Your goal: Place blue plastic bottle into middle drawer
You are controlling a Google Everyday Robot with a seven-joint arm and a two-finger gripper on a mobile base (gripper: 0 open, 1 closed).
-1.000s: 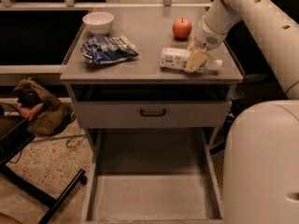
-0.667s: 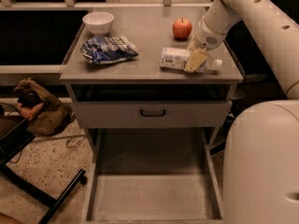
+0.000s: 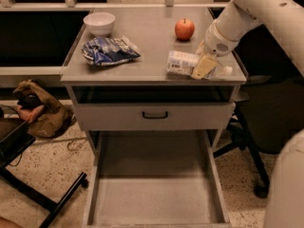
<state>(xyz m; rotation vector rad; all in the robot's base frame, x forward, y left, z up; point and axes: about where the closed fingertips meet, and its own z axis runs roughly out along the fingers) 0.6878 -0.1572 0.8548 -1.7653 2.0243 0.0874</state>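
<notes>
On the move: gripper (image 3: 204,61) just shut at the blue plastic bottle (image 3: 180,62), clamped or not cannot tell, middle drawer (image 3: 156,201) lying open well below it.

The gripper (image 3: 205,63) sits at the right front of the table (image 3: 147,46), over the blue plastic bottle (image 3: 180,62), and covers the bottle's middle, so only the labelled end and the cap end show; whether it clasps the bottle cannot be told. The label's print is too small to read, as is that on the snack bag (image 3: 108,51). The arm (image 3: 259,6) is cut off by the top and right edges. The middle drawer (image 3: 156,196) meets the bottom edge, so its front wall barely shows. The slot under the table top is too dark to see into. The white robot body (image 3: 287,189) hides part of the black chair (image 3: 266,122)
</notes>
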